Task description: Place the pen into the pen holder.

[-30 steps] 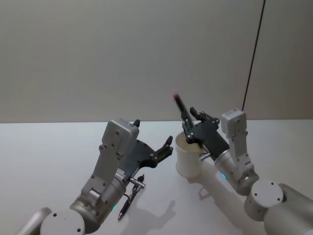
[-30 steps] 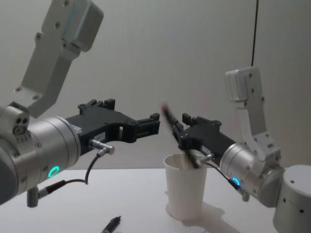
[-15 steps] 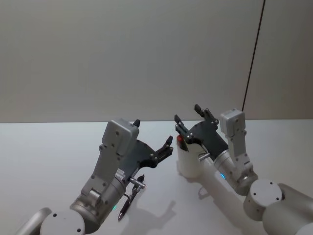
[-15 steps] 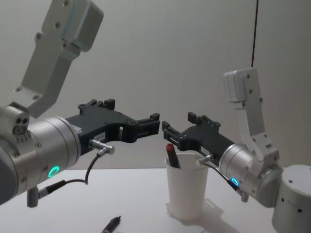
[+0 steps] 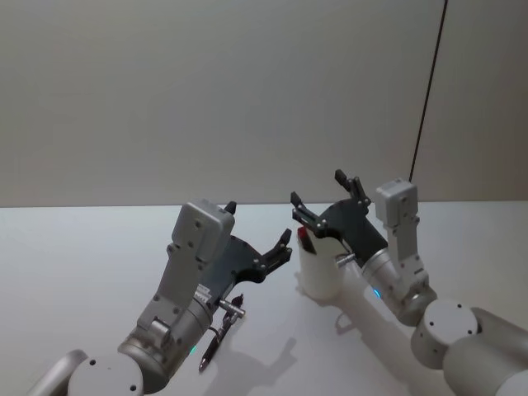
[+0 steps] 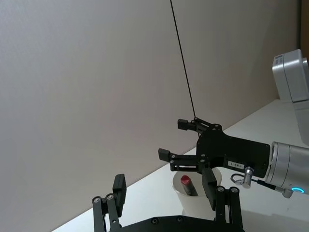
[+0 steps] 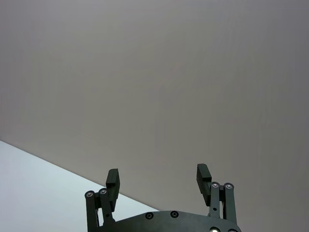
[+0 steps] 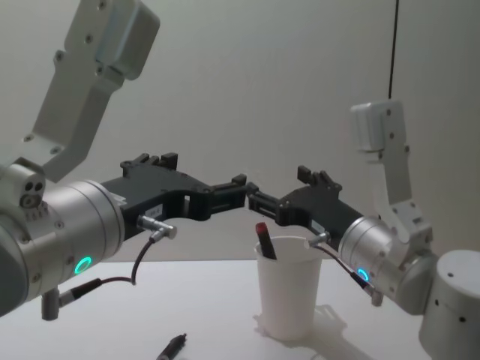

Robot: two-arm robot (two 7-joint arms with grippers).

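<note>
The pen, dark with a red tip, stands leaning inside the pen holder, a white paper cup on the table. Its red tip pokes just above the rim of the cup. My right gripper hovers open just above the cup with nothing between its fingers. My left gripper is open and raised to the left of the cup. In the left wrist view the pen shows in the cup, under the right gripper.
Another dark pen lies on the white table under my left arm, also near the front edge. A plain wall stands behind, with a thin black cable hanging down it.
My right gripper held the pen tilted over the cup, then opened. The pen dropped into the cup and the open gripper lifted slightly. The left arm has not moved.
</note>
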